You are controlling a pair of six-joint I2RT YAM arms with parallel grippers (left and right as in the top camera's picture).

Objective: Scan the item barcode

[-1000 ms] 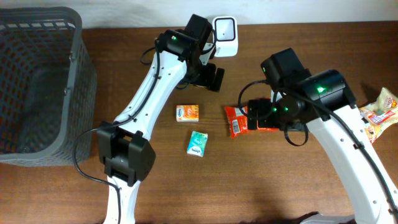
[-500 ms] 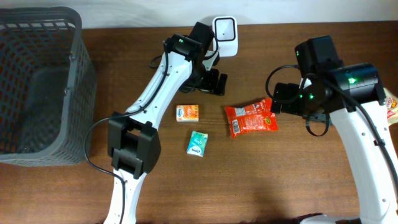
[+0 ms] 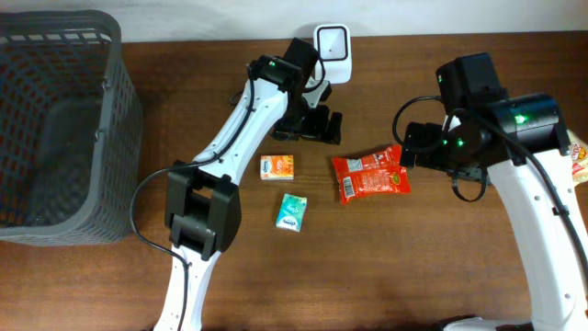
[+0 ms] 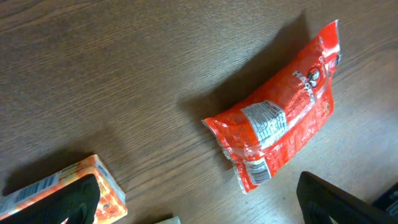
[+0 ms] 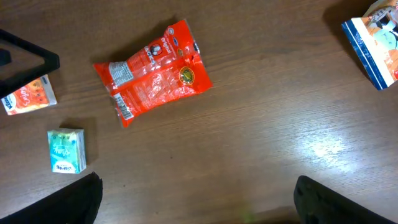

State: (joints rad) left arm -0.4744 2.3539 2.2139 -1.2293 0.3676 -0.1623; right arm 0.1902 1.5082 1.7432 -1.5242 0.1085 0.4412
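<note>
We find the red packet (image 3: 371,174) flat on the table (image 3: 441,276), long axis left-to-right, between left gripper (image 3: 329,127) and right gripper (image 3: 415,147) (the left clearly nearer, we judge); both stand spread wide, empty.

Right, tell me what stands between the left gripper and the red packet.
Nothing visible does. Only bare table lies between the open left gripper and the red packet; the orange box and the teal pack sit off to the side, clear of that path.
</note>
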